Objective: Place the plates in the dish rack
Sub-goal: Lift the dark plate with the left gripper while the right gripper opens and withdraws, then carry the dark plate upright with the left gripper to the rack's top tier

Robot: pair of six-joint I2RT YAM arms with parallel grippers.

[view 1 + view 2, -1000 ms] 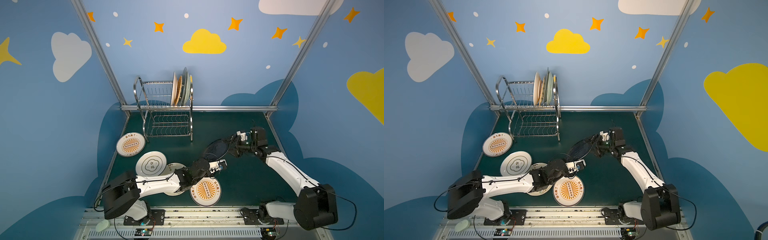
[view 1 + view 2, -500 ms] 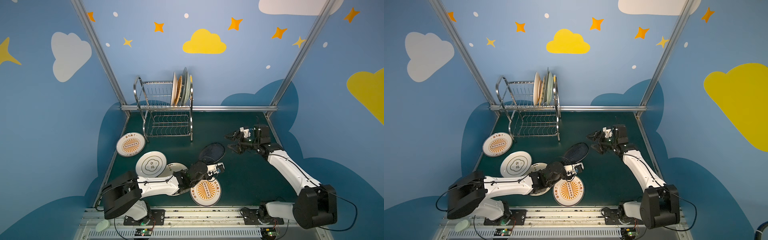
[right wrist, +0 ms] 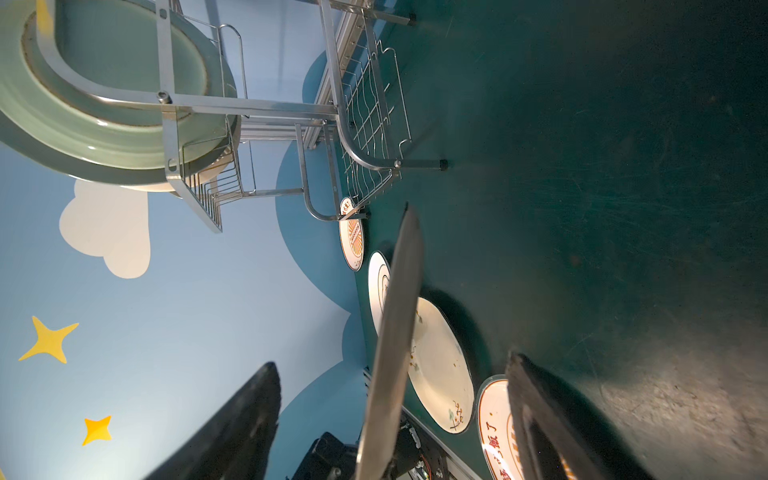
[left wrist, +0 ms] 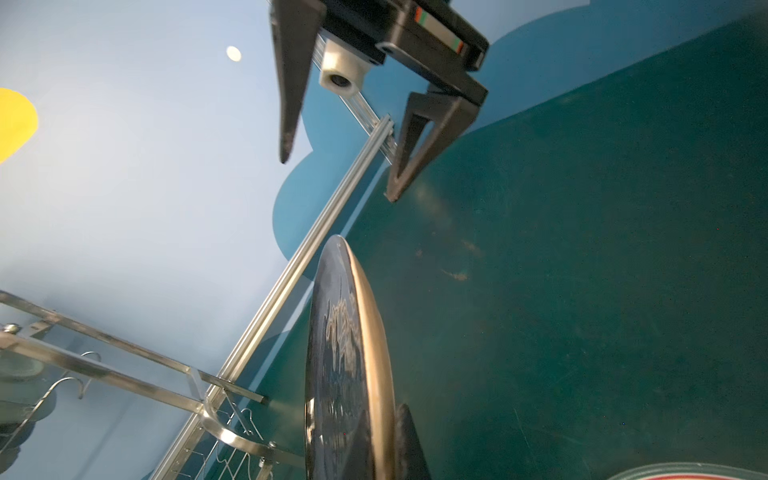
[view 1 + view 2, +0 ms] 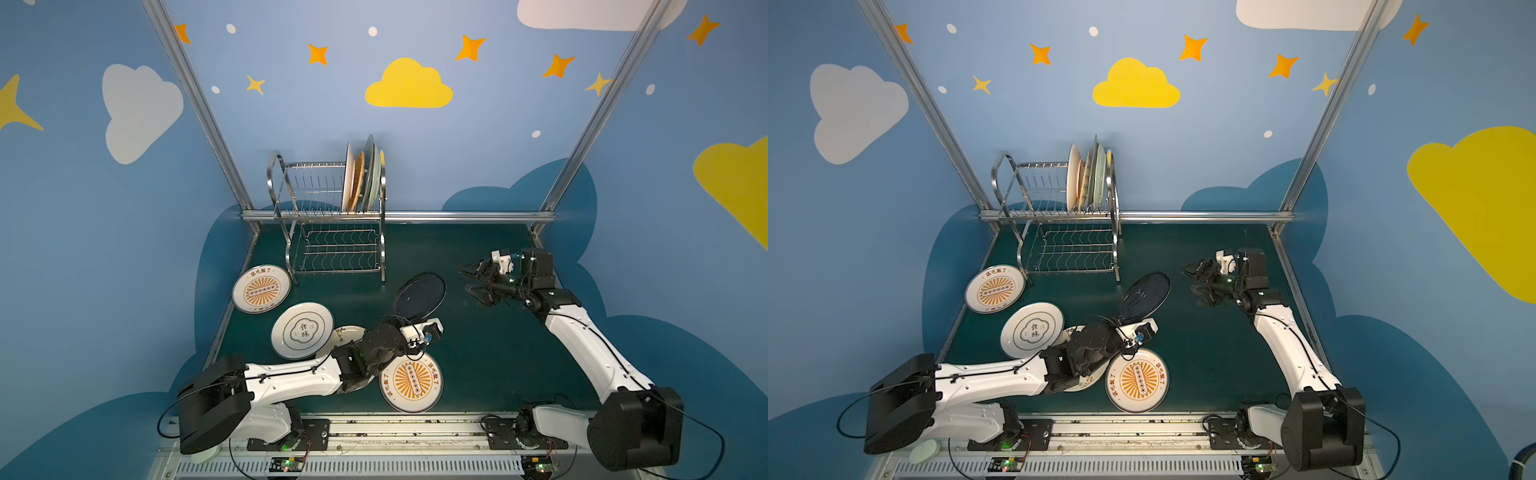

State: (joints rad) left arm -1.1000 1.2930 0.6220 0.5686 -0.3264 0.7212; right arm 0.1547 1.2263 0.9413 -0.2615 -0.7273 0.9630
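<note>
On the green table (image 5: 478, 353), in both top views, my left gripper (image 5: 406, 321) is clamped on the lower rim of the black plate (image 5: 419, 296), holding it raised on edge and tilted near the middle. My right gripper (image 5: 462, 279) hangs just to its right, jaws spread wide, touching nothing. The dish rack (image 5: 332, 232) stands back left, with standing plates (image 5: 361, 174) packed at the right end of its upper tier. Four loose plates (image 5: 302, 330) lie flat front left.

Left wrist view: the black plate (image 4: 345, 374) is edge-on, with one of my fingers (image 4: 409, 440) against its back.

Right wrist view: the plate's edge (image 3: 395, 332) shows between my spread fingers (image 3: 249, 415), clear of both.
</note>
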